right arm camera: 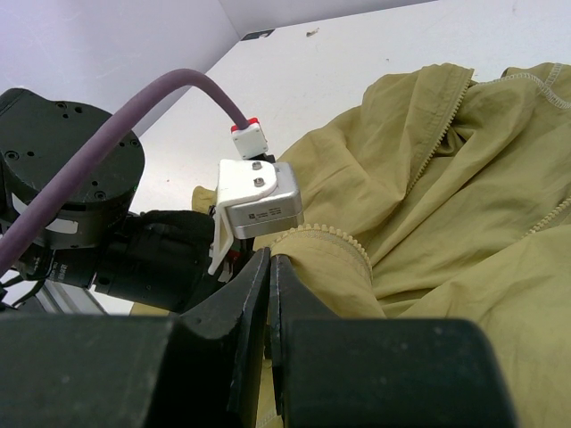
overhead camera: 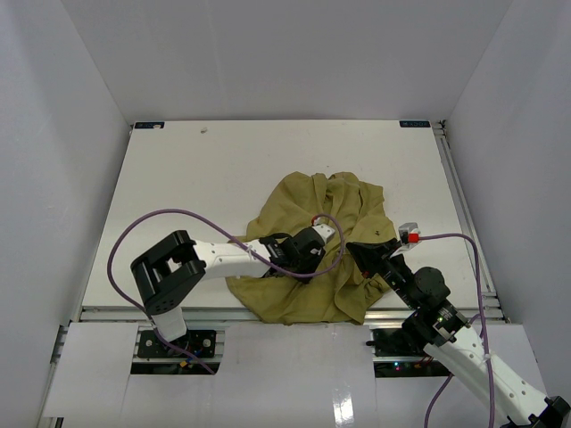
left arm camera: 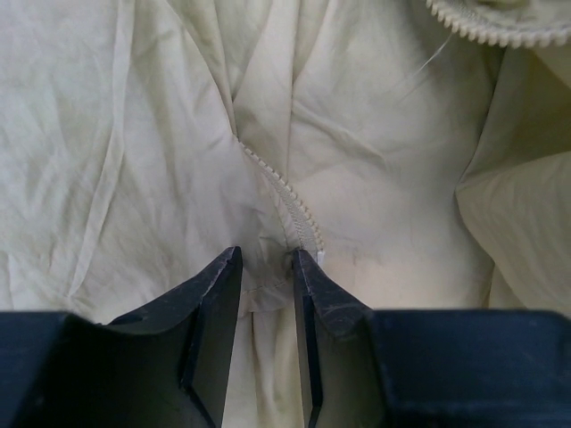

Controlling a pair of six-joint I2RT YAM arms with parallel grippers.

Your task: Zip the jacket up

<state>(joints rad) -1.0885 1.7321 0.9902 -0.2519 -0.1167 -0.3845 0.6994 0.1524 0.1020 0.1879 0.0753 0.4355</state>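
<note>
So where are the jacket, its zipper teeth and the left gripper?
jacket point(overhead camera: 352, 205): top view, upper bare fabric.
zipper teeth point(left arm camera: 285, 192): left wrist view, mid-row.
left gripper point(left arm camera: 267, 259): left wrist view, between its fingertips.

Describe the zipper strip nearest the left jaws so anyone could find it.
A crumpled olive-yellow jacket lies on the white table. Its thin zipper strip runs diagonally down to the left jaws' tips; the other strip curves farther away.
</note>
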